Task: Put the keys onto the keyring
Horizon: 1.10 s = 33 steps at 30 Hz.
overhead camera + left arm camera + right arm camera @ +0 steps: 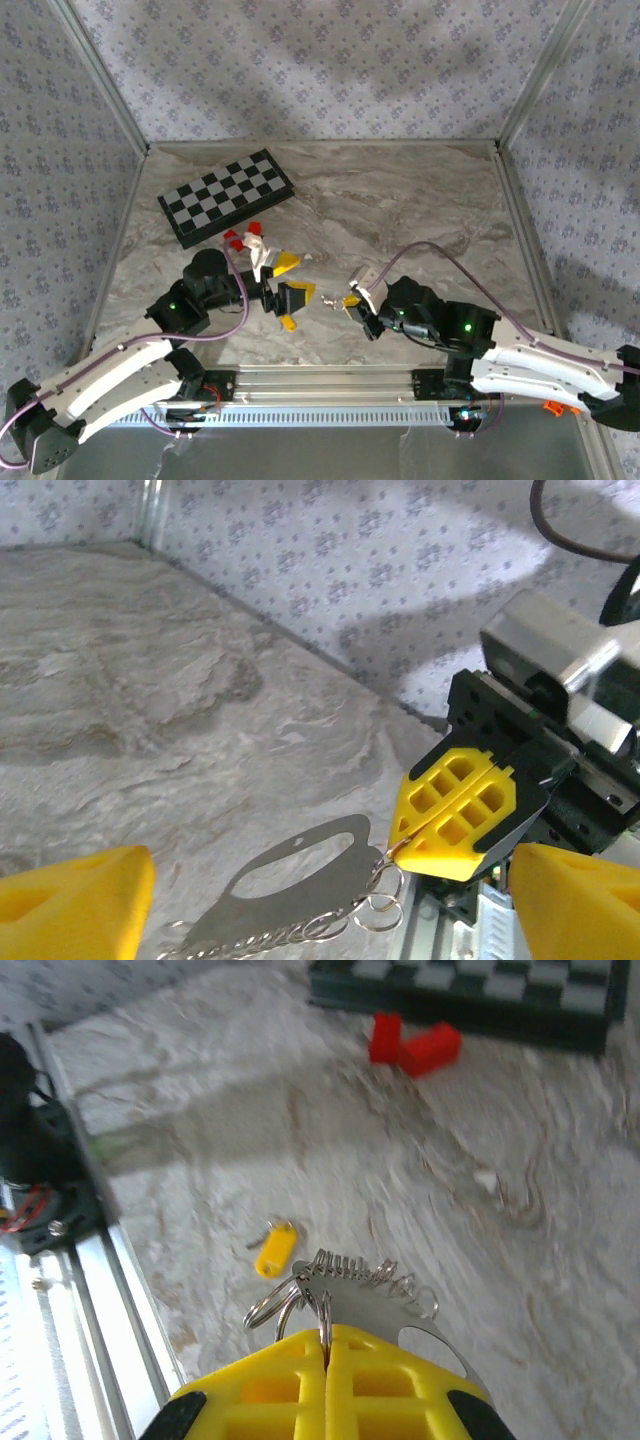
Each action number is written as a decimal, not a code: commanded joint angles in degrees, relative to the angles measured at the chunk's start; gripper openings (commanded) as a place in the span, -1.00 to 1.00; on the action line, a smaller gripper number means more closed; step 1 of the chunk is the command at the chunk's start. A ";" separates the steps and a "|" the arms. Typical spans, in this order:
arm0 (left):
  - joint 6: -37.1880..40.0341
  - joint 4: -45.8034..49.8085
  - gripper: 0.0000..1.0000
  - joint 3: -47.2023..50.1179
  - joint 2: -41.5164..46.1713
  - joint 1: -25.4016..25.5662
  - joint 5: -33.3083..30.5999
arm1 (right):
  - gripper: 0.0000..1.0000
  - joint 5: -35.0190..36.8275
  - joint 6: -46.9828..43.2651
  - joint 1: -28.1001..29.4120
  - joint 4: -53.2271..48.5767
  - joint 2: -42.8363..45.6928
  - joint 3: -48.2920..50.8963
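Right gripper (326, 1355) pinching the keyring (350, 1272); left gripper (290, 292) spread wide, facing it.

Well away from the chessboard (225, 195), on its near-right side towards the arm bases, the right gripper's yellow fingers (460, 810) are pressed together on the keyring's split rings (285, 1300), with the beaded chain and a flat metal plate (300, 880) sticking out in front; the left gripper's jaws stand far apart, closed on nothing, with the keyring out in front of its yellow pads (75, 900); the small yellow key (275, 1248) lies flat on the marble table (420, 200), just beside the rings, far from the chessboard; two red blocks (240, 238) sit just beside the chessboard's near edge.
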<state>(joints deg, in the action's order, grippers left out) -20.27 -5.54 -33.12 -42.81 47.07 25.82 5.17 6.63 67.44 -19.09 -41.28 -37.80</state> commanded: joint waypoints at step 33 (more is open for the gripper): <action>13.59 -4.09 -0.33 -7.18 2.13 13.64 14.43 | -1.00 -21.41 -9.40 0.50 25.57 9.90 2.05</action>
<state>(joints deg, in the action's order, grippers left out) -10.37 -7.94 -37.58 -41.08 59.64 38.35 -14.28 -2.85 67.55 3.14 -32.01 -35.97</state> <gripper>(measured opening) 0.337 0.051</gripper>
